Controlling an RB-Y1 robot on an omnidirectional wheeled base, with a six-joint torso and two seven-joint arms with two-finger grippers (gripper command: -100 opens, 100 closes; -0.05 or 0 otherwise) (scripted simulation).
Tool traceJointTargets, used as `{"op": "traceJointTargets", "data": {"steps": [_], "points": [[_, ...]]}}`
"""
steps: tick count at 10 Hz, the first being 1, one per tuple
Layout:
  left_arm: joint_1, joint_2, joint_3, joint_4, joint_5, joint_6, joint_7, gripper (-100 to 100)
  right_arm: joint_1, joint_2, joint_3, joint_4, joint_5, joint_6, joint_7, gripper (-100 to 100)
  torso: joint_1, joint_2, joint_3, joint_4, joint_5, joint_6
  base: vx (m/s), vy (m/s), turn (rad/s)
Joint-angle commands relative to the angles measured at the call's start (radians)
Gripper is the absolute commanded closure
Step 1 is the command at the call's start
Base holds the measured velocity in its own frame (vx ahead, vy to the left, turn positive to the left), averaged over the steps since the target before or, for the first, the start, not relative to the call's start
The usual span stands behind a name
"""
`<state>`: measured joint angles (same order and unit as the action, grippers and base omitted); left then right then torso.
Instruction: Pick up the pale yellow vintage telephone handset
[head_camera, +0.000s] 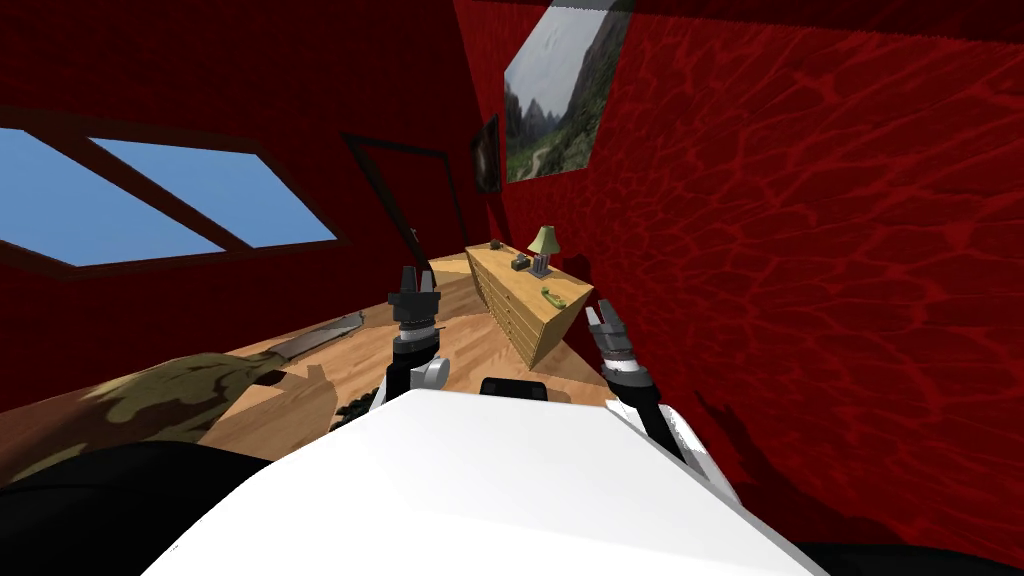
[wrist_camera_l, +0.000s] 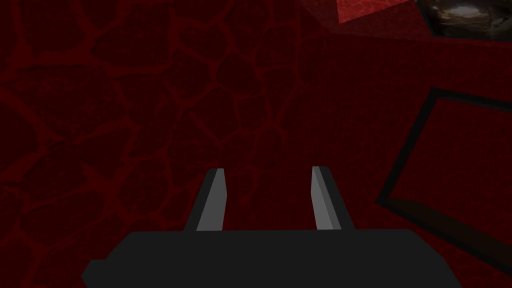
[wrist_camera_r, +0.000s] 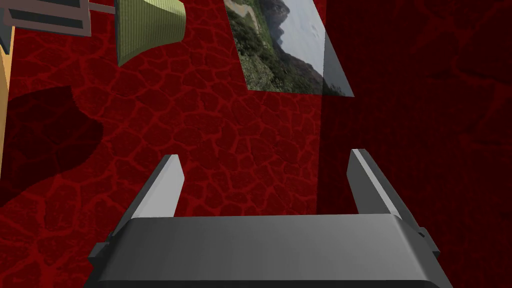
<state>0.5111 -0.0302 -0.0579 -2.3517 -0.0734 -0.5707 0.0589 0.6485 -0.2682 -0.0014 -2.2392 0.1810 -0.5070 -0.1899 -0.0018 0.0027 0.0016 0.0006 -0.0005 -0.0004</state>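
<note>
My left pincer (wrist_camera_l: 270, 172) hangs at about 11 o'clock from my chest, blades apart and holding nothing. At 1 o'clock stands the one wooden dresser (head_camera: 515, 310), and on its top I count four things: one small dark object (head_camera: 495, 244) at the far end, one dark boxy item (head_camera: 520, 262), one lamp (head_camera: 543, 240) with a green shade, and the one pale yellow-green handset (head_camera: 551, 296). The handset lies flat near the dresser's near end, with the lamp at its 12 o'clock. My right pincer (wrist_camera_r: 265, 160), at 2 o'clock, is spread wide and empty too, so that makes two pincers, both well apart from the handset. The trouble I foresee: a reach from here would likely fall short, so I judge the base must close in first. The handset is slim and lies low, and blades coming down off-centre could nudge it over the near edge instead of closing on it. A reach carried too far could knock the lamp, and my right arm runs close to the red wall (head_camera: 800, 300), where a wide swing could scrape
</note>
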Motion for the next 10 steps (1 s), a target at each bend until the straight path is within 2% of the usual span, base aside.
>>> {"op": "traceJointTargets", "data": {"steps": [1,2,3,5,6,7,8,9,10], "points": [[0.000,0.000,0.000,0.000,0.000,0.000,0.000,0,0.006,-0.040,-0.002,0.003,0.015,0.013,-0.009,-100,0.000,0.000,0.000,0.000,0.000,0.000,-0.035,-0.015,0.078],[0.000,0.000,0.000,0.000,0.000,0.000,0.000,0,0.028,-0.075,0.002,0.029,0.045,0.009,-0.018,-100,0.000,-0.001,0.000,0.000,0.000,0.001,-0.034,-0.006,0.184],[0.000,0.000,0.000,0.000,0.000,0.000,0.000,0,0.028,-0.084,0.002,0.029,0.045,0.009,-0.018,-100,0.000,-0.001,0.000,0.000,0.000,0.000,-0.029,-0.010,0.077],[0.000,0.000,0.000,0.000,0.000,0.000,0.000,0,0.074,-0.152,0.010,0.081,0.107,0.000,-0.037,-100,0.000,-0.001,-0.001,0.000,0.000,0.000,-0.038,-0.010,0.280],[0.000,0.000,0.000,0.000,0.000,0.000,0.000,0,0.074,-0.174,0.010,0.081,0.107,0.000,-0.037,-100,0.000,0.000,0.000,0.000,0.000,0.000,-0.035,-0.018,0.064],[0.000,0.000,0.000,0.000,0.000,0.000,0.000,0,0.098,-0.213,0.014,0.108,0.138,-0.004,-0.048,-100,0.000,-0.001,0.000,0.000,0.000,0.001,-0.032,-0.005,0.137],[0.000,0.000,0.000,0.000,0.000,0.000,0.000,0,0.098,-0.220,0.014,0.108,0.138,-0.004,-0.048,-100,0.000,-0.001,0.000,0.000,0.000,0.000,-0.025,-0.004,0.103],[0.000,0.000,0.000,0.000,0.000,0.000,0.000,0,0.121,-0.262,0.019,0.135,0.169,-0.008,-0.058,-100,0.001,-0.001,-0.001,0.000,0.000,0.001,-0.030,-0.003,0.215],[0.000,0.000,0.000,0.000,0.000,0.000,0.000,0,0.121,-0.267,0.019,0.135,0.169,-0.008,-0.058,-100,0.000,-0.001,-0.001,0.000,0.000,0.000,-0.027,-0.009,0.095]]}}
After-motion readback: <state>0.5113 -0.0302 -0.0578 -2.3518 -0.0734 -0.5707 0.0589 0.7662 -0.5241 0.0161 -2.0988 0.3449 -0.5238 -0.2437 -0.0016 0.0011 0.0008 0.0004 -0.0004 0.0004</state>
